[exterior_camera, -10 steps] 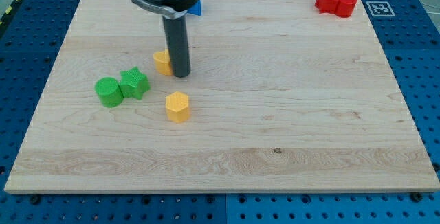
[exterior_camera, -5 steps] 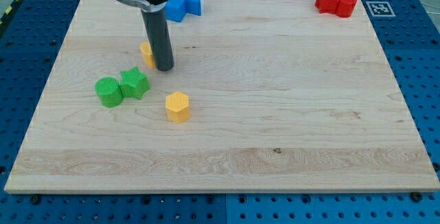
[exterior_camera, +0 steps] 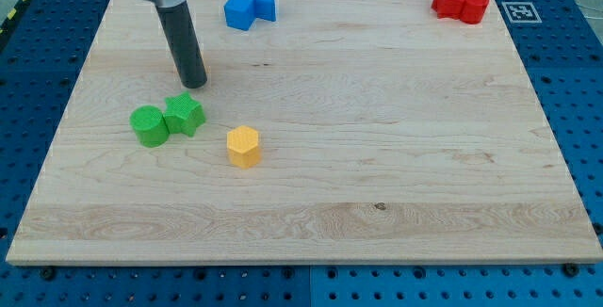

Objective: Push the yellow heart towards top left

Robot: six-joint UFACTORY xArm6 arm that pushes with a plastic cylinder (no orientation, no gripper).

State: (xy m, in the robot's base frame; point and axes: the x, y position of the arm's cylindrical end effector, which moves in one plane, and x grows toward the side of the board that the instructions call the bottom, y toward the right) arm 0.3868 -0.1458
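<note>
The yellow heart does not show in the camera view; it was last seen just left of the rod, and the rod now covers that spot. My tip rests on the wooden board in its upper left part, just above the green star. A yellow hexagon block lies below and to the right of the tip.
A green cylinder touches the green star on its left. Two blue blocks sit at the top edge, right of the rod. Two red blocks sit in the top right corner.
The rod has moved up and to the left. The yellow heart slid that way ahead of it and is now hidden behind the rod. The blue blocks have come into view.
</note>
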